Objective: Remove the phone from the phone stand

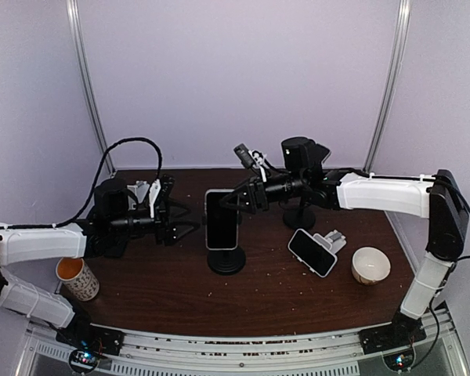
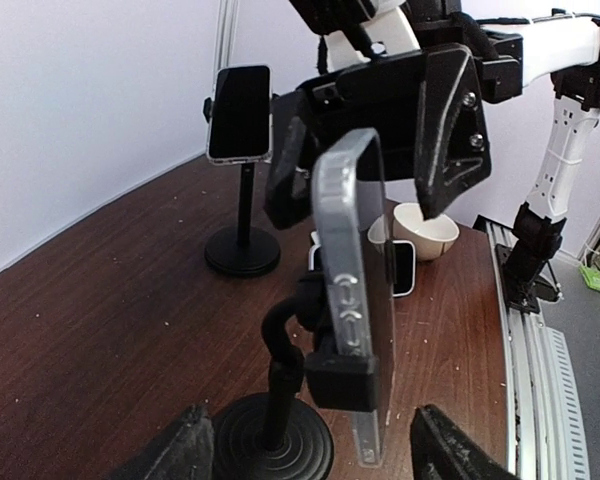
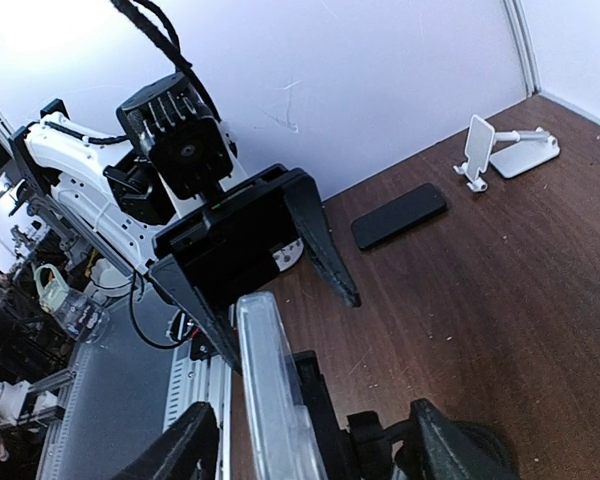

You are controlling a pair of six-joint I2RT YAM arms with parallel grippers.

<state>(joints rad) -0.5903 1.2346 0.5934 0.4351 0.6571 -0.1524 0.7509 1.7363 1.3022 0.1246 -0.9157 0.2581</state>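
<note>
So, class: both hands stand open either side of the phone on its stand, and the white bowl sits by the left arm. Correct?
No. The white bowl sits by the right arm, as the top external view shows. The rest holds: the left hand and right hand stand open either side of the phone on its stand.

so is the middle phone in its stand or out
in: the phone stands upright, held by the clamp of the phone stand

Dark wooden table (image 1: 180, 301), pale lilac walls (image 1: 219, 78)
</note>
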